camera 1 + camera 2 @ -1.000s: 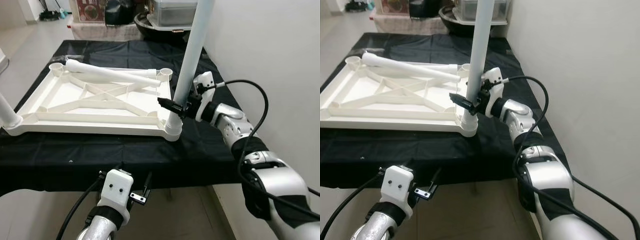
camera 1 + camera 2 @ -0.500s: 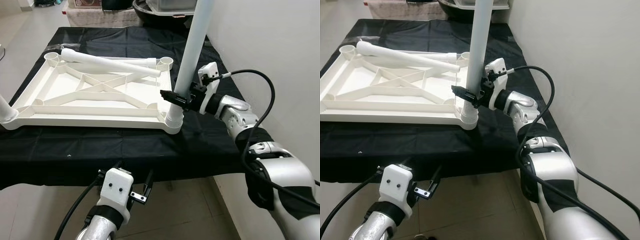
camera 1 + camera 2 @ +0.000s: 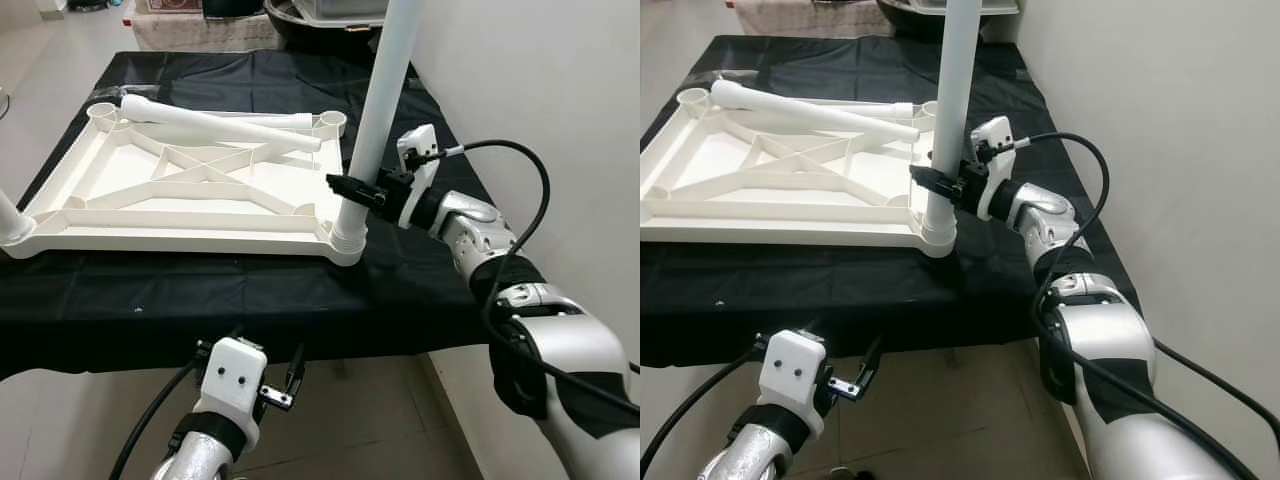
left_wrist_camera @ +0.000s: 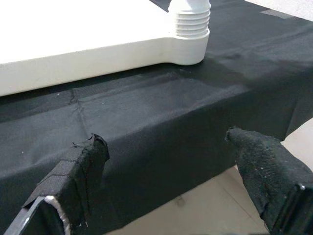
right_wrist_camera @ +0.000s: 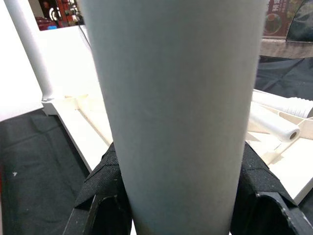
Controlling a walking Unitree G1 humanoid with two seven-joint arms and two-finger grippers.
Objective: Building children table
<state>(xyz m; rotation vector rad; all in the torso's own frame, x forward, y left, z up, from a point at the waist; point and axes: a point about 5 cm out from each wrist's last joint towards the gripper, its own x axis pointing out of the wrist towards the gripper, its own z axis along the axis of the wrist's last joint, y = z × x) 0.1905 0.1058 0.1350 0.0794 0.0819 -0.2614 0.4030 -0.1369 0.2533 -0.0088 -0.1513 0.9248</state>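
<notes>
In the left eye view, the upturned white tabletop (image 3: 190, 195) is seen lying on the black-draped work surface (image 3: 250, 290), ribs upward. An upright leg (image 3: 378, 110) stands in the near right corner socket (image 3: 347, 240), and the right gripper (image 3: 352, 189) is clamped around it just above the threaded collar. Two loose legs (image 3: 220, 128) are laid across the far side of the tabletop, and a further leg (image 3: 10, 215) rises at the near left corner.

In the right eye view, the same grip is shown from the other side — the black fingers wrap the leg low down, close to the socket. The left gripper (image 3: 845, 385) is held idle in front of the near edge, a little above the height of the surface.

In the left wrist view, the left gripper's fingers (image 4: 78, 166) are held apart with nothing between them, and the threaded collar (image 4: 190, 22) is seen seated in the corner.

In the right wrist view, the leg is pressed between the pads (image 5: 105, 169).

The risk is judged to lie in the threading: if the leg is turned while tilted, cross-threading could follow. The unsecured tabletop could also be dragged or spun on the cloth by the twist — and the loose legs could be rolled off toward the far edge.
</notes>
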